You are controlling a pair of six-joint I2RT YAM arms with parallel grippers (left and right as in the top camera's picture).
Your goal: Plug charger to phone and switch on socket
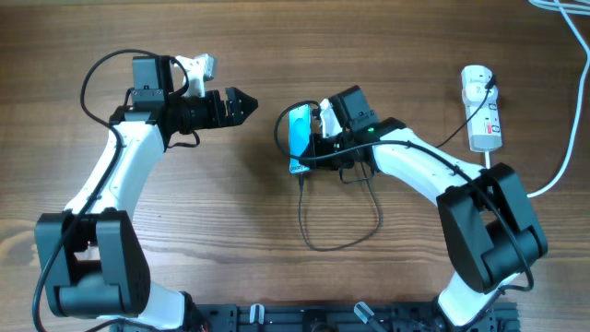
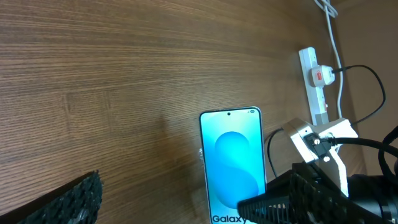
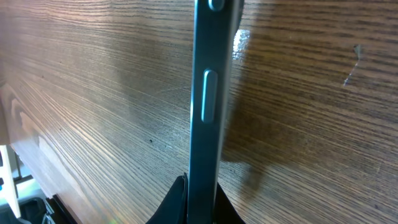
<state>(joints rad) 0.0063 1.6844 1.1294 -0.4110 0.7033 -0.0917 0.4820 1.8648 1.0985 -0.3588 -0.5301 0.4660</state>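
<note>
The phone (image 1: 298, 132) has a turquoise screen and is held tilted, screen facing up and left. My right gripper (image 1: 313, 138) is shut on it; the right wrist view shows its thin edge (image 3: 205, 112) between my fingers (image 3: 202, 190). The left wrist view shows the phone's screen (image 2: 231, 158) with black text at its near end. The charger's black cable (image 1: 343, 242) loops on the table, and one end rises to the phone's lower end; I cannot tell if it is plugged in. The white socket (image 1: 482, 112) lies at the far right. My left gripper (image 1: 243, 103) is open and empty, left of the phone.
The socket also shows in the left wrist view (image 2: 316, 81), with a white adapter and the black cable (image 2: 368, 74) leaving it. Its thick white cord (image 1: 573, 138) runs along the right table edge. My left gripper's fingers (image 2: 168, 193) are spread wide.
</note>
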